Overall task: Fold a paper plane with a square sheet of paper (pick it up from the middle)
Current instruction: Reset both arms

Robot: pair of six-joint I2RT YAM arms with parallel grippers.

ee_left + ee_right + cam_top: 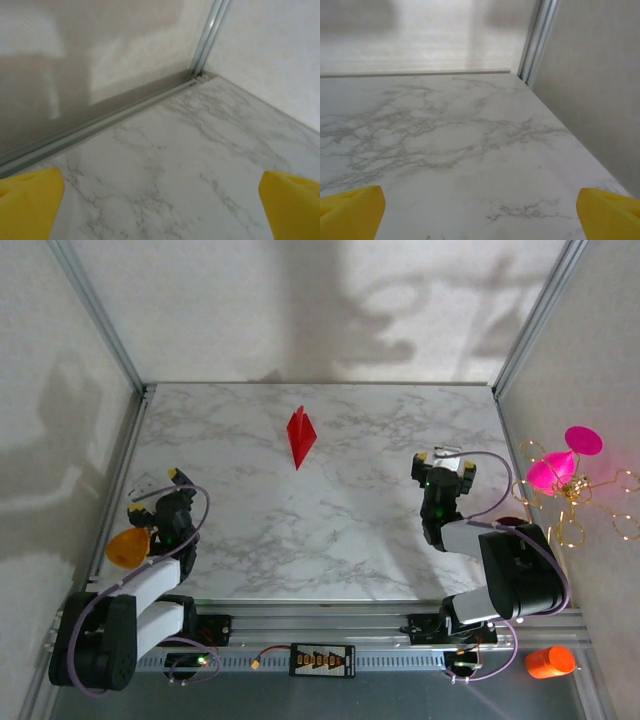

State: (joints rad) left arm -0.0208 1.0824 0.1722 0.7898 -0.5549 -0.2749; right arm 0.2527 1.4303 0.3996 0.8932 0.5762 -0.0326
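Your left gripper (160, 212) stands spread wide. In its wrist view the two yellow fingertips (27, 202) sit at opposite lower corners of the frame, with bare marble between them and nothing in the jaws. Your right gripper (480, 212) is the same: yellow fingertips (350, 207) far apart over the marble, holding nothing.

From above, the left gripper (160, 480) hangs near the left edge of the worktop (330, 530), about midway along it. The right gripper (445, 460) hangs near the right edge, a little further from you. Both point toward the far side.

The overhead camera gives you the paper plane (300, 436). It is a slim red dart lying on the worktop close to the far edge, roughly centred and slightly left of the middle. Its sharp tip points back toward the near edge, and it lies well apart from both grippers.

The wrist cameras give you the corners up close. The left one looks along the metal rail (100, 120) on the left edge to the post (207, 35) at the far left corner. The right one looks at the far edge and the post (537, 40) at the far right corner.

Off the worktop in the overhead view you have:
- a magenta cone ornament (565, 462) with gold wire, past the right edge;
- an orange bottle (550, 661) by the near right corner;
- an orange object (127, 547) beside the left arm, which you cannot identify from here.
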